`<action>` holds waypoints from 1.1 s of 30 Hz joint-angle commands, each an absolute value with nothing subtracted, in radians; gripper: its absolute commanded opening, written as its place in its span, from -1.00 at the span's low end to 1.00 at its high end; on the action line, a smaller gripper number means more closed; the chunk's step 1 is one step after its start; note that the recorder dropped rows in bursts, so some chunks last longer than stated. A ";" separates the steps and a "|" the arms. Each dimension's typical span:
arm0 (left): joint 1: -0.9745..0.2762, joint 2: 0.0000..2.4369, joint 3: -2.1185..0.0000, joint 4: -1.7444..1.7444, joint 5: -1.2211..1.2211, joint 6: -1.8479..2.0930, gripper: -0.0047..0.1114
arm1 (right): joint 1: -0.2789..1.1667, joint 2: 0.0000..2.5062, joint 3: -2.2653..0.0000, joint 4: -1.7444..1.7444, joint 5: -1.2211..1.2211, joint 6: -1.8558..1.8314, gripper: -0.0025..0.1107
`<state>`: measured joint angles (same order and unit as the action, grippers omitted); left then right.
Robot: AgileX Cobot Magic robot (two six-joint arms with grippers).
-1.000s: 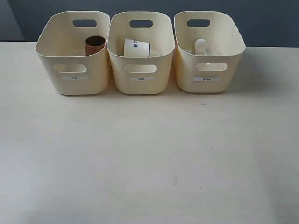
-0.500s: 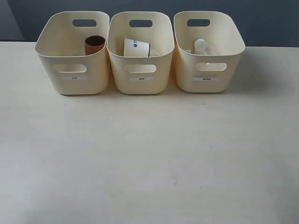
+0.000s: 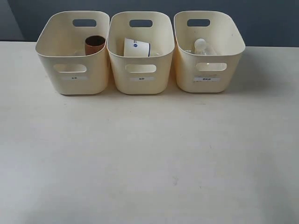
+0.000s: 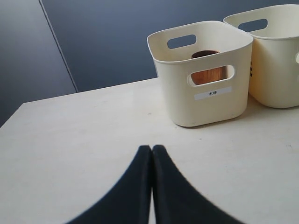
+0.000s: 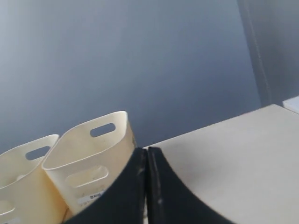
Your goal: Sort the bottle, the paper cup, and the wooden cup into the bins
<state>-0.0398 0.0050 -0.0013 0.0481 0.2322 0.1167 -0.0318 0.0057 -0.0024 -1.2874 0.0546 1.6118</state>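
Three cream-yellow bins stand in a row at the back of the table. The wooden cup (image 3: 95, 45) sits in the left bin (image 3: 74, 81); it also shows through that bin's handle cutout as the wooden cup (image 4: 209, 74) in the left wrist view. The paper cup (image 3: 136, 47) lies tilted in the middle bin (image 3: 140, 84). The bottle (image 3: 202, 46), white cap showing, rests in the right bin (image 3: 208, 83). My left gripper (image 4: 152, 148) is shut and empty above the table, short of the left bin (image 4: 205, 109). My right gripper (image 5: 146, 150) is shut and empty near the right bin (image 5: 88, 177). Neither arm appears in the exterior view.
The pale table (image 3: 149, 158) stretches in front of the bins. A dark blue-grey wall (image 3: 266, 21) runs behind them. The table's edge and a corner (image 5: 292, 103) show in the right wrist view.
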 commanded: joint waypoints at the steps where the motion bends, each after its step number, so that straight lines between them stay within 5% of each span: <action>1: -0.043 0.000 0.000 0.044 0.231 0.115 -0.92 | -0.046 0.000 0.000 -1.321 -0.058 1.600 -0.97; 17: -0.043 0.000 0.000 0.044 0.231 0.115 -0.92 | -0.046 0.000 0.000 -1.282 0.056 1.514 -0.97; 28: -0.043 0.000 0.000 0.044 0.231 0.115 -0.92 | -0.046 0.000 0.000 -0.242 0.054 0.373 -0.97; 33: -0.043 0.000 0.000 0.044 0.231 0.115 -0.92 | -0.046 0.000 0.000 -0.153 0.065 0.234 -0.97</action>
<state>-0.0398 0.0050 -0.0013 0.0481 0.2322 0.1167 -0.0403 0.0057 -0.0024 -0.2077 0.0675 0.3134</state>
